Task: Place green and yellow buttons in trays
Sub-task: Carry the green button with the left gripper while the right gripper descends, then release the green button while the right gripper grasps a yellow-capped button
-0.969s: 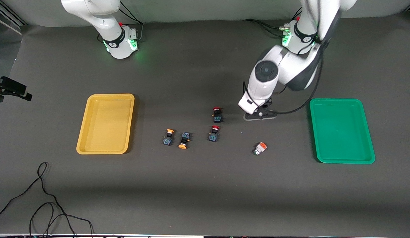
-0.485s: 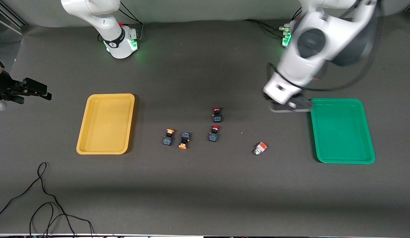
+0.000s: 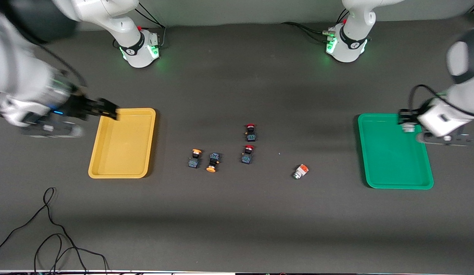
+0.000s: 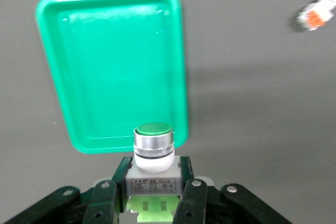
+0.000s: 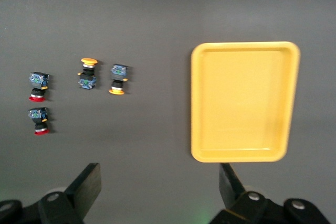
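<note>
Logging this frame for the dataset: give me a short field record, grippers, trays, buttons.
left gripper: shut on green-capped button, over the green tray's rim at the left arm's end
right gripper: open, holds nothing, by the yellow tray's corner
green tray: no buttons in it
yellow tray: no buttons in it
yellow-capped buttons: on table
white button: on table
red-capped buttons: on table
</note>
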Motion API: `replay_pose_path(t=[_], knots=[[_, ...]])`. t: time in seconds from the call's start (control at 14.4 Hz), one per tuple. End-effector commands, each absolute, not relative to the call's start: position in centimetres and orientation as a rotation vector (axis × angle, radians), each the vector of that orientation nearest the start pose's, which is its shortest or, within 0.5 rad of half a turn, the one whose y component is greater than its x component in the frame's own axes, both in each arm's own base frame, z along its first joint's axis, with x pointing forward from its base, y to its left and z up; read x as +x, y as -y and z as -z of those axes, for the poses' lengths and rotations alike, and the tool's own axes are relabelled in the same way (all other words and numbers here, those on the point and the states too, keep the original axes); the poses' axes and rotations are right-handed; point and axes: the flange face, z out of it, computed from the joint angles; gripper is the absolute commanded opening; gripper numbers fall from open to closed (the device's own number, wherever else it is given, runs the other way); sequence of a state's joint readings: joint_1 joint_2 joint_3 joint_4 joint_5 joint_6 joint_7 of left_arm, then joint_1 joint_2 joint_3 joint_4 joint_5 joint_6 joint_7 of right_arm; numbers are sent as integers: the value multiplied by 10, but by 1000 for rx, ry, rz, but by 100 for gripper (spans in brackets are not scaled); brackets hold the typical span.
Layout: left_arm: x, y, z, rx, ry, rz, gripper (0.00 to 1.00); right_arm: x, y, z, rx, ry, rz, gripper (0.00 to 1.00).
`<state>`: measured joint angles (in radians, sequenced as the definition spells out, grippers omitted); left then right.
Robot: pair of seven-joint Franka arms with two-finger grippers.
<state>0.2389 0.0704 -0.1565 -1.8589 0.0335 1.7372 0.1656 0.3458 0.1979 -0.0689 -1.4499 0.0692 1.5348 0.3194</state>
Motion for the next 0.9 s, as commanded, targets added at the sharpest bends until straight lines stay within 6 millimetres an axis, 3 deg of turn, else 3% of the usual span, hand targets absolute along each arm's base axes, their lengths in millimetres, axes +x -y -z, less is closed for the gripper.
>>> replay_pose_path(t=[0.0,0.21,0.48,0.55,0.76,0.83], knots=[[563,-70,-409,-3154,-152,-290,0,608,-201,-503,-3038,-180,-274,100],[569,-82,-337,-3168,-136,-248,0,621,-210,-443,-2988,-242,-306,100],[586,-105,-232,-3184,-106,-166,0,606,-233,-347,-3009,-317,-308,98],[588,-107,-218,-3184,-107,-150,0,603,-241,-330,-3012,-332,-282,98],[588,-111,-219,-3183,-70,-146,0,599,-273,-281,-3029,-382,-252,99],[588,-111,-218,-3184,-69,-148,37,597,-287,-264,-3029,-403,-217,99]])
